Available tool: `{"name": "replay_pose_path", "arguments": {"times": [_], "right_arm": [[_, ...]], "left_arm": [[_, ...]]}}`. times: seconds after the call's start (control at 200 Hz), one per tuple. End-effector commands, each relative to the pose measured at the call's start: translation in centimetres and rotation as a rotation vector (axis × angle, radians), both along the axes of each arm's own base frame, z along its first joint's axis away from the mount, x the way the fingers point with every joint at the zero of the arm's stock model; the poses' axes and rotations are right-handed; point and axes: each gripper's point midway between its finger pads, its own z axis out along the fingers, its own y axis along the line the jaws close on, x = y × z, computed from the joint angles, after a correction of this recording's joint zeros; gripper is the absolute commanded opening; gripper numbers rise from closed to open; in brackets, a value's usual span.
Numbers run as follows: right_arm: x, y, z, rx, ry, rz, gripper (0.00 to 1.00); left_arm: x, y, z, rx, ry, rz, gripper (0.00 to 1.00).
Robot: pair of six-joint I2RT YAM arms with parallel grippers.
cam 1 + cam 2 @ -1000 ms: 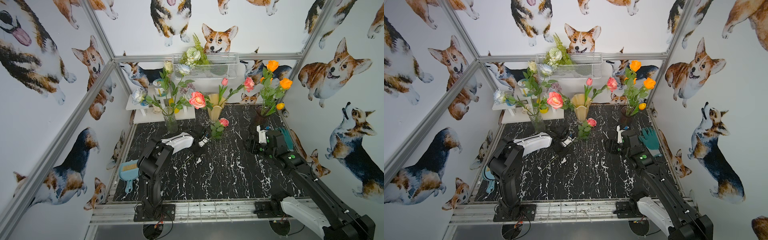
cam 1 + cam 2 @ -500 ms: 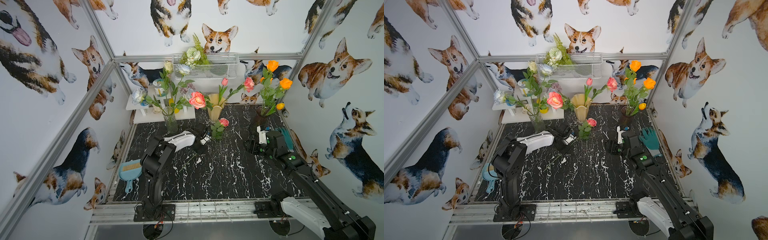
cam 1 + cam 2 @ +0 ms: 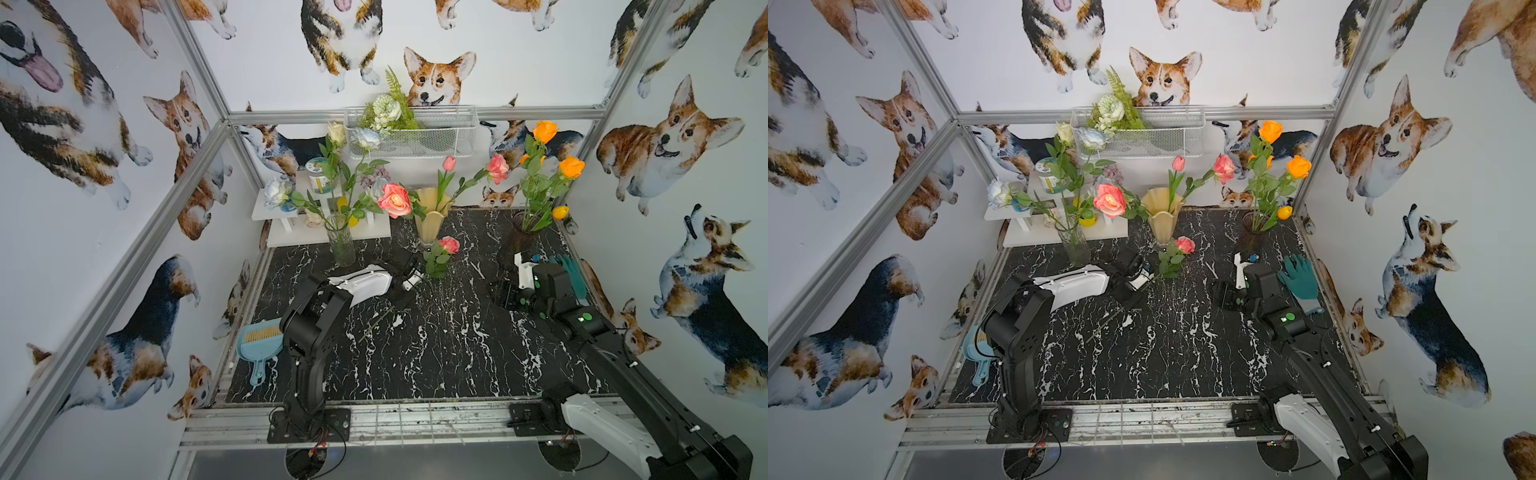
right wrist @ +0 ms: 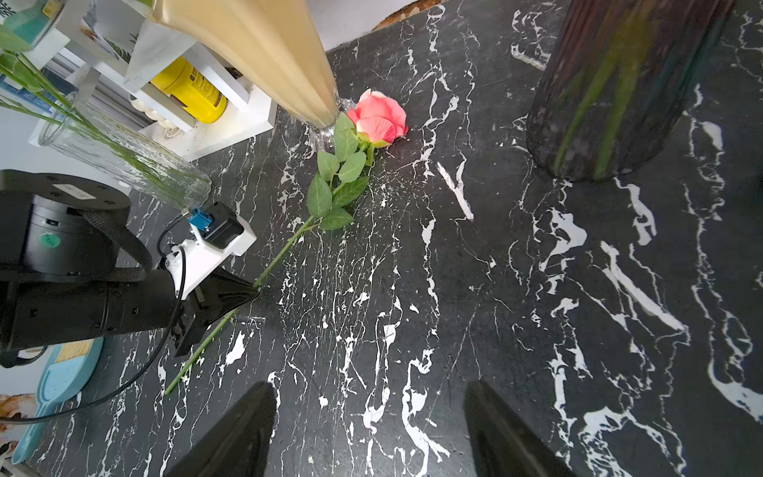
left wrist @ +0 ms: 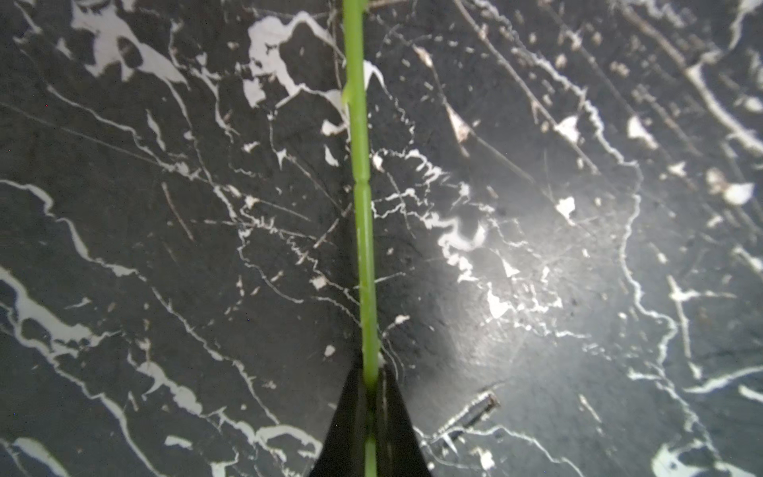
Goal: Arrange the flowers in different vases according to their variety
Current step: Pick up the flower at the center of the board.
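A pink rose (image 3: 449,244) (image 4: 380,115) lies flat on the black marble table, its head by the foot of the cream-yellow vase (image 3: 431,224). My left gripper (image 4: 247,293) (image 5: 370,380) is shut on its green stem (image 5: 363,206), low against the tabletop. The clear glass vase (image 3: 340,241) holds white roses. In the cream-yellow vase stand pink roses and a pink tulip. The dark purple vase (image 3: 519,241) (image 4: 611,95) holds orange flowers. My right gripper (image 4: 369,413) (image 3: 500,293) hovers open and empty at the right, in front of the dark vase.
A white stepped shelf (image 3: 291,232) with small jars stands at the back left. A wire basket (image 3: 415,133) with a fern bouquet hangs on the back wall. A blue dustpan (image 3: 259,345) lies at the left edge, a teal glove (image 3: 571,272) at the right edge.
My left gripper has shifted slightly toward the back and closed on the rose stem. The right arm has not moved.
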Motion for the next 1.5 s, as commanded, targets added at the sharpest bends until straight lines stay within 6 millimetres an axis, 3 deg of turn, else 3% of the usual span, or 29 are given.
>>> {"name": "replay_pose_path", "arguments": {"times": [0.0, 0.35, 0.47, 0.49, 0.621, 0.856, 1.176, 1.496], "right_arm": [[-0.1, 0.2, -0.1, 0.01, -0.004, 0.009, 0.77], [-1.9, 2.1, -1.0, 0.117, -0.011, 0.106, 0.77], [-2.9, 3.7, -0.6, 0.183, -0.039, 0.197, 0.76], [-3.1, 3.9, -0.5, 0.193, -0.044, 0.212, 0.75], [-4.1, 5.4, 0.4, 0.254, -0.087, 0.287, 0.75], [-5.5, 8.6, 2.5, 0.313, -0.175, 0.411, 0.74], [-4.9, 11.4, 4.8, 0.292, -0.268, 0.436, 0.73], [-3.3, 12.5, 6.3, 0.289, -0.324, 0.423, 0.69]], "left_arm": [[-1.9, 0.0, 0.3, 0.013, 0.043, -0.021, 0.0], [-3.1, -3.7, 8.5, -0.137, -0.117, -0.074, 0.0], [-3.4, -5.2, 11.2, -0.221, -0.162, -0.087, 0.0], [-3.4, -5.5, 12.8, -0.256, -0.193, -0.087, 0.0], [-3.5, -7.6, 17.2, -0.415, -0.275, -0.101, 0.0], [-4.0, -10.8, 23.7, -0.662, -0.391, -0.136, 0.0], [-4.9, -13.6, 28.1, -0.874, -0.426, -0.163, 0.0], [-6.1, -14.5, 29.5, -0.971, -0.402, -0.176, 0.0]]}}
